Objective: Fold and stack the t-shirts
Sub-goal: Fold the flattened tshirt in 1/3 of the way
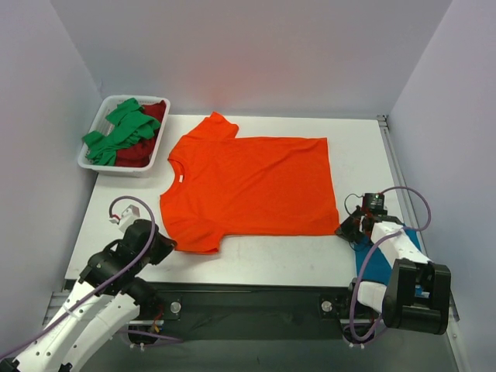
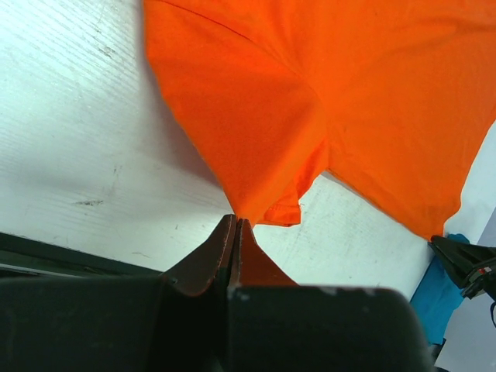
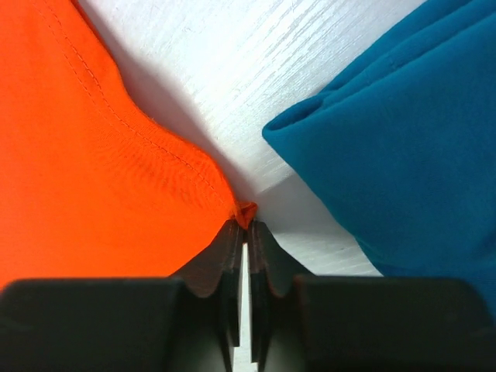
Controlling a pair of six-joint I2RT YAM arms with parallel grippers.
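A bright orange t-shirt lies spread flat on the white table, collar to the left. My left gripper is shut on the edge of its near sleeve; its jaws meet on the cloth. My right gripper is shut on the near right hem corner. A folded teal blue t-shirt lies at the near right, partly under the right arm, and fills the right of the right wrist view. A green t-shirt and a dark red t-shirt sit bunched in the tray.
The white plastic tray stands at the back left corner. Grey walls close in the table on three sides. Bare table runs along the near edge between the arms. The left wrist view catches the right gripper far right.
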